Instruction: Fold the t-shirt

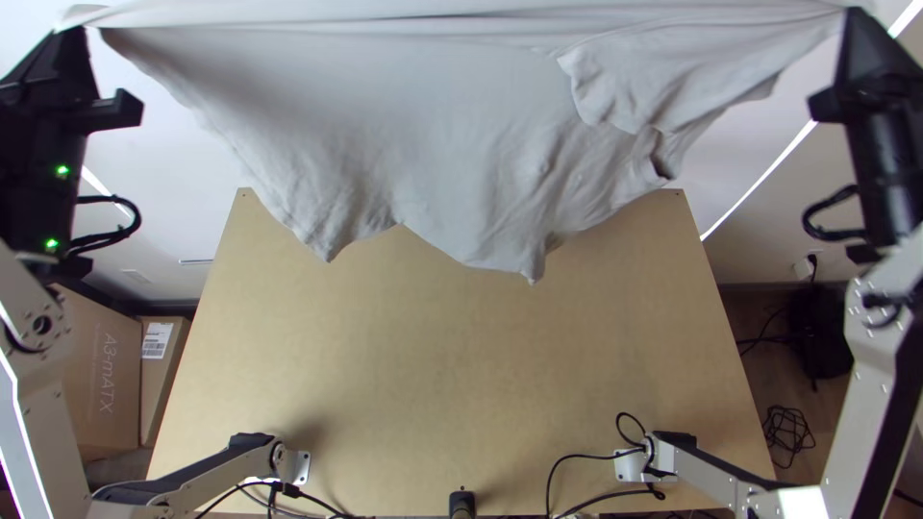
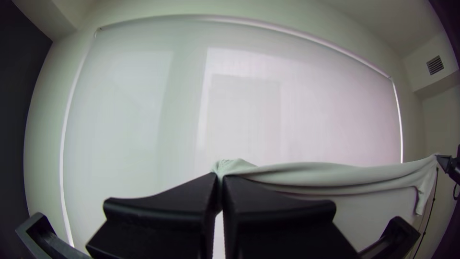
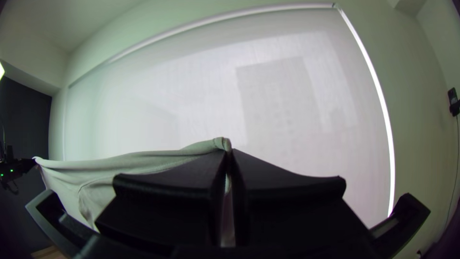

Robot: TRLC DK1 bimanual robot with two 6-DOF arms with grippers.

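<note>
Fingers [image 1: 74, 53] at either end pinch the t-shirt [image 1: 385, 125], seemingly by corners.

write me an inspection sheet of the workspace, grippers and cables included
surface: light wooden table, bare near part, shirt over its far edge
job's things: t-shirt hangs stretched between both grippers, lower edge uneven, not folded
clutter: cardboard boxes beside the table's left side
left gripper: shut on one end of the shirt's upper edge
right gripper: shut on the other end
cables: black cable by the right arm's base; tangled cable on the floor at right
surroundings: large pale blind on the wall
</note>
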